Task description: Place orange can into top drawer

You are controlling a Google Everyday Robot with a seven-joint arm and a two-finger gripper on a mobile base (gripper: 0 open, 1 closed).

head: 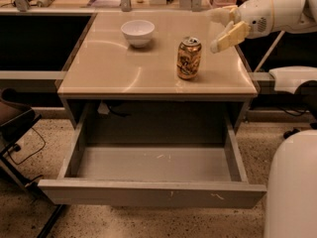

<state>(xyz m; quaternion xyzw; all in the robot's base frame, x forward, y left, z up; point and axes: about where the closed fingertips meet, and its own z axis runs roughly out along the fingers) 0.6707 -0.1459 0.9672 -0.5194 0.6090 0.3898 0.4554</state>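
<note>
The orange can (189,58) stands upright on the tan tabletop (124,68), right of centre, silver top up. The top drawer (153,163) is pulled wide open below the tabletop; its grey floor is bare and its front panel (148,195) shows small white scuffs. My gripper (220,29) is above the table's right part, just right of the can and a little higher, not touching it. Its two pale fingers are spread apart and hold nothing.
A white bowl (137,32) sits on the tabletop behind and left of the can. A chair (15,125) stands at the left. My white arm (292,187) fills the lower right. Cluttered benches run along the back.
</note>
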